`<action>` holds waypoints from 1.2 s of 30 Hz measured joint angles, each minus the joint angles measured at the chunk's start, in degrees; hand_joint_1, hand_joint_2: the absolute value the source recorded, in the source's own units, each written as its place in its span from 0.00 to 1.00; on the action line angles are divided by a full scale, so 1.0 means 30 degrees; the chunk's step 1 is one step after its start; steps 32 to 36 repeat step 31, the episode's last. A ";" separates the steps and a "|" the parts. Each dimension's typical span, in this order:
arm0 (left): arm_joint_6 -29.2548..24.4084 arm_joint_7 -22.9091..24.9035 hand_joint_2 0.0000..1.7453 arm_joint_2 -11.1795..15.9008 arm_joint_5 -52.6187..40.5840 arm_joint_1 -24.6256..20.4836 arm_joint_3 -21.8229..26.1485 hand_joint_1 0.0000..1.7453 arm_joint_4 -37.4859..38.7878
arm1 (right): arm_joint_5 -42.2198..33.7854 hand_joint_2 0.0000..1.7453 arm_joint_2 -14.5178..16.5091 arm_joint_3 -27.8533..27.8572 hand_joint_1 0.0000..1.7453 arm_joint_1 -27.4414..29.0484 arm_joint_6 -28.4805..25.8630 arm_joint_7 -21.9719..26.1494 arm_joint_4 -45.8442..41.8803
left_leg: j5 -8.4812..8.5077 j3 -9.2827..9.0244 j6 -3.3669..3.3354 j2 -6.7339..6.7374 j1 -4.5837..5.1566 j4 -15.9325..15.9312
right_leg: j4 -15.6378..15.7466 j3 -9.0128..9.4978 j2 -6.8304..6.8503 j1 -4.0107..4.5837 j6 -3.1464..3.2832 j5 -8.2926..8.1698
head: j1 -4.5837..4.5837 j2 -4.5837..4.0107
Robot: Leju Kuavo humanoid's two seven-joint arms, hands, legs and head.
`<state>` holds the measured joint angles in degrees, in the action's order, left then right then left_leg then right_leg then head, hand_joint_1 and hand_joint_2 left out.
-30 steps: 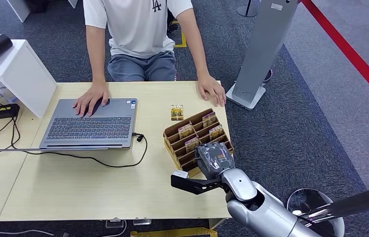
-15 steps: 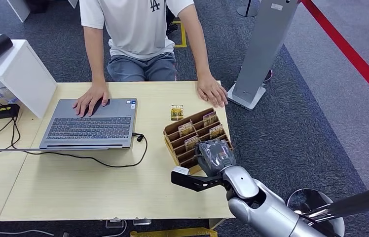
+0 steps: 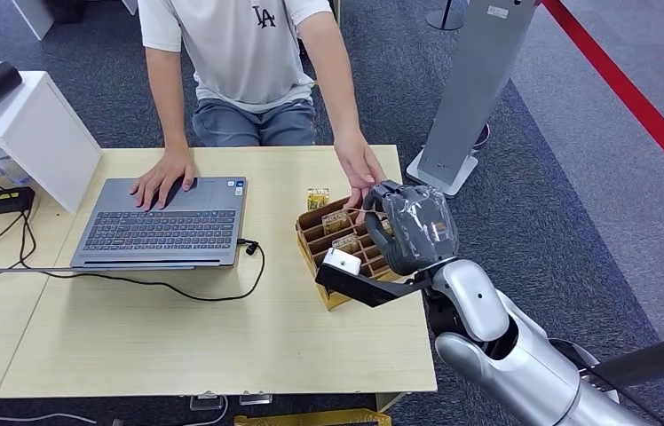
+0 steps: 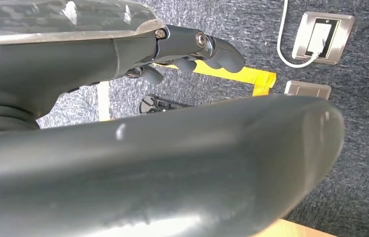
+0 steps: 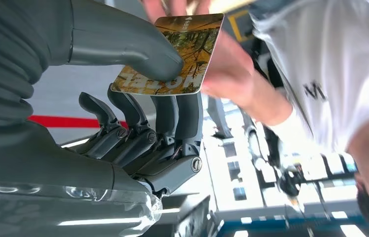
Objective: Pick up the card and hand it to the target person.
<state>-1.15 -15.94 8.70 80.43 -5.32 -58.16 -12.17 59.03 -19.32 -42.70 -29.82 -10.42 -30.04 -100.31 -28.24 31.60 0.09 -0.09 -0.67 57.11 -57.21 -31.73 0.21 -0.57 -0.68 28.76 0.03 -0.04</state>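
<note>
Overhead, autumn-leaf printed card [image 5: 182, 54] between thumb and fingers [image 5: 172, 111].

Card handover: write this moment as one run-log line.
right hand: pinching card | person's hand: reaching for it | card rack: on table | left hand: holding nothing

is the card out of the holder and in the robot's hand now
Yes, out. The right hand pinches the card between thumb and fingers, raised above the cardboard card holder, beside the person's hand.
</note>
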 joint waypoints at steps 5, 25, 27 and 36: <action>0.0044 -0.0005 0.00 0.0000 -0.0040 -0.0002 0.0000 0.00 0.0000 | 0.0453 1.00 0.0022 0.0135 0.93 0.0217 -0.0608 0.0679 -0.0821 | 0.0000 0.0001 0.0000 0.0000 0.0000 0.0000 | 0.0000 0.0005 0.0001 0.0000 -0.0001 0.0000 | -0.0020 0.0000; 0.0388 -0.0266 0.00 -0.0058 -0.0084 -0.0013 0.0000 0.00 0.0000 | -0.4947 1.00 0.1136 0.0136 0.00 0.1834 -0.6967 0.7107 0.2155 | -0.0001 0.0013 -0.0001 -0.0003 -0.0001 -0.0002 | 0.0000 0.0002 0.0004 0.0000 0.0000 0.0002 | -0.0022 0.0000; 0.0306 -0.0248 0.00 -0.0058 -0.0029 -0.0012 0.0002 0.00 0.0000 | -0.9358 1.00 0.1360 0.0178 0.00 0.2068 -0.6679 0.8636 0.2698 | -0.0001 0.0012 0.0000 -0.0004 -0.0001 -0.0002 | -0.0001 0.0001 0.0003 0.0000 0.0001 0.0002 | -0.0022 0.0000; 0.0212 -0.0154 0.00 -0.0058 0.0036 -0.0012 0.0007 0.00 0.0000 | -1.5952 1.00 0.1672 0.0382 0.00 0.2465 -0.4724 1.0212 0.3657 | 0.0000 0.0011 0.0000 -0.0003 -0.0001 -0.0002 | 0.0000 0.0001 0.0007 0.0000 0.0001 0.0003 | -0.0004 0.0000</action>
